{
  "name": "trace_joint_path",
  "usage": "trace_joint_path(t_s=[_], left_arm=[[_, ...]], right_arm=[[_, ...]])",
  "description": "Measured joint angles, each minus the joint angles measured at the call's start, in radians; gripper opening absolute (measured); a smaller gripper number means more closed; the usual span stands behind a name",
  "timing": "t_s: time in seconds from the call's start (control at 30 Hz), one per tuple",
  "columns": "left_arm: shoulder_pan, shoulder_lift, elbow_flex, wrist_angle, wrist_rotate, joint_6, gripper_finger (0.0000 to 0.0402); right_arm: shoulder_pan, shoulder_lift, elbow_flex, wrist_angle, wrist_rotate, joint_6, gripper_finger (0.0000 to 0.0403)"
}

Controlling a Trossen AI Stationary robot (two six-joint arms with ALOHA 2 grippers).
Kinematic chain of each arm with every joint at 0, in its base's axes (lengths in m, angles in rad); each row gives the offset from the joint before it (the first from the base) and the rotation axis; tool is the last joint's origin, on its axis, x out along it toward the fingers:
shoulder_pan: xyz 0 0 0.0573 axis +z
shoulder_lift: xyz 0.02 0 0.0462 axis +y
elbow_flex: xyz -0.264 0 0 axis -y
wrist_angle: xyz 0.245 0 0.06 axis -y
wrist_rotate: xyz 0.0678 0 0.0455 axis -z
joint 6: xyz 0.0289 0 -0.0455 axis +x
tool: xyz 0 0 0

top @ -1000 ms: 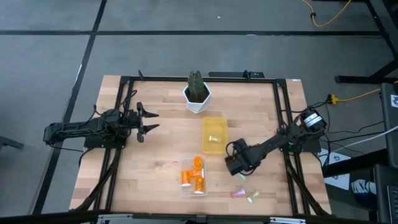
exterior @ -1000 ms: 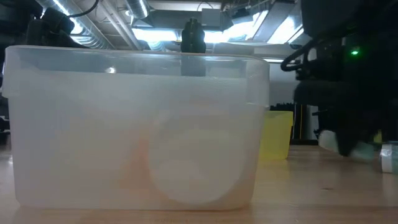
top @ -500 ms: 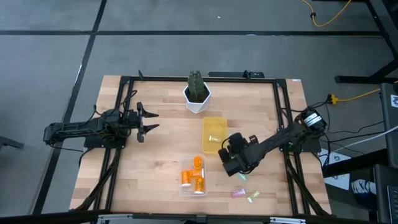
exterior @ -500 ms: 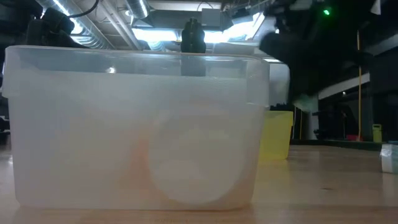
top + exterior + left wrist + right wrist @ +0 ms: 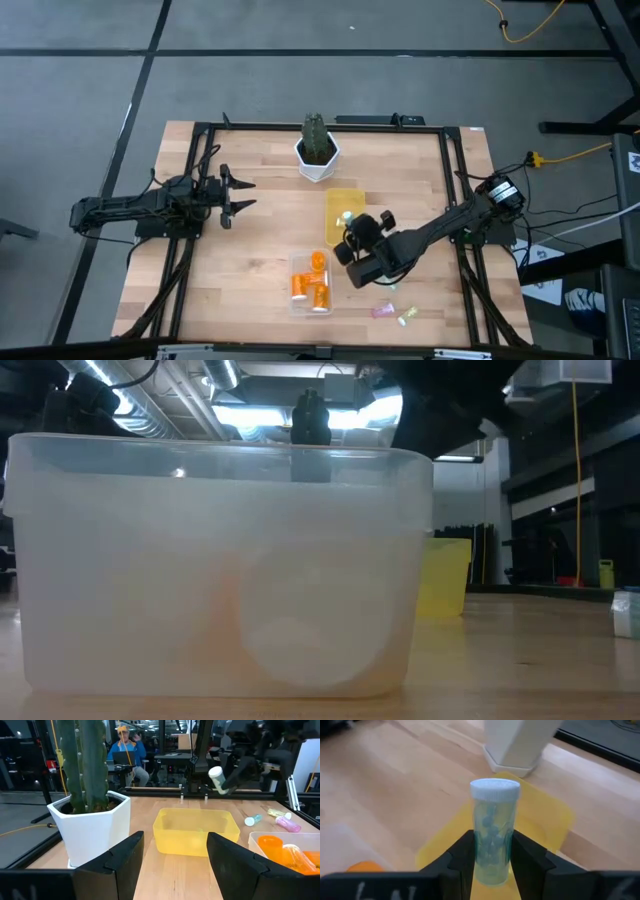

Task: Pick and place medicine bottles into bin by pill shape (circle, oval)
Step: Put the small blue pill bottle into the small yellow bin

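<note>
My right gripper (image 5: 350, 230) is shut on a pale green vial with a white cap (image 5: 492, 840). It holds the vial in the air over the near part of the yellow bin (image 5: 343, 205); the vial also shows in the left wrist view (image 5: 216, 776). A clear bin (image 5: 311, 283) with orange vials stands nearer the front. Loose vials lie on the table near the front right: a pink one (image 5: 383, 311) and green ones (image 5: 407, 316). My left gripper (image 5: 238, 195) is open and empty at the table's left. My right gripper pinches the vial's body (image 5: 492, 862) between its two fingers (image 5: 465, 855), at the end away from the cap. The capped end (image 5: 495, 787) sticks out beyond the fingertips. The fingers come slanting from the table's right and near side. The vial is lifted clear and tilted, cap uppermost.
A white pot with a green cactus (image 5: 316, 150) stands behind the yellow bin at the far middle. In the low view the clear bin (image 5: 220, 560) fills most of the picture. A black frame runs around the table's edges.
My right gripper has risen from the table near the loose vials and gone toward the table's left and far side, to the yellow bin. It has carried the green vial, now lifted clear of the table.
</note>
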Motion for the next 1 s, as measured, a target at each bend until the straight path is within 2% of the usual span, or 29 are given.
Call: trace_joint_path(t_s=[0.13,0.53,0.83,1.0], left_arm=[[0.000,0.000,0.000,0.000,0.000,0.000,0.0212],[0.000,0.000,0.000,0.000,0.000,0.001,0.0212],[0.000,0.000,0.000,0.000,0.000,0.001,0.0212],[0.000,0.000,0.000,0.000,0.000,0.001,0.0212]], right_arm=[[-0.001,0.000,0.000,0.041,-0.001,-0.066,0.0112],[-0.037,0.000,0.000,0.038,0.043,-0.068,0.0113],[-0.111,0.000,0.000,0.026,-0.075,-0.068,0.0115],[-0.131,0.000,0.000,0.060,-0.114,-0.047,0.0148]])
